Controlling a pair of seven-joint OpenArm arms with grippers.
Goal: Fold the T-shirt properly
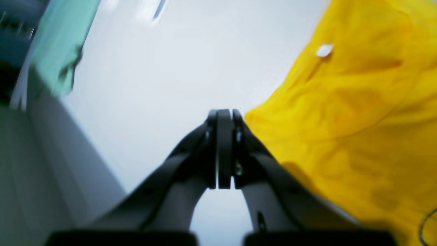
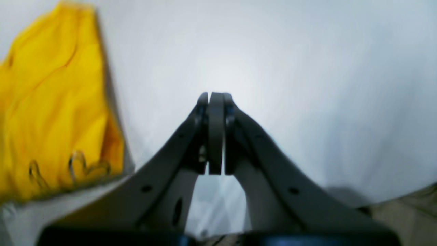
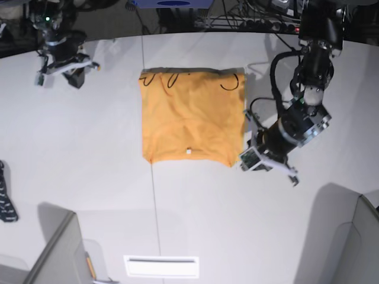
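The T-shirt (image 3: 192, 115) lies flat on the white table (image 3: 89, 154) as an orange-yellow rectangle, with black scribble marks (image 3: 228, 83) along its far edge and a small white tag (image 3: 188, 150) near its front edge. My left gripper (image 3: 251, 158) hangs just off the shirt's front right corner. In the left wrist view this left gripper (image 1: 224, 114) is shut and empty, with the T-shirt (image 1: 358, 119) close on its right. My right gripper (image 3: 65, 70) is far off at the table's back left. The right wrist view shows the right gripper (image 2: 215, 95) shut on nothing, with the T-shirt (image 2: 51, 112) to its left.
A teal cloth (image 1: 58, 44) shows at the upper left of the left wrist view. A black strap (image 3: 6, 204) lies at the table's left edge. Grey panels stand at the front left (image 3: 53, 254) and front right (image 3: 361, 236). Cables (image 3: 254, 15) run behind the table.
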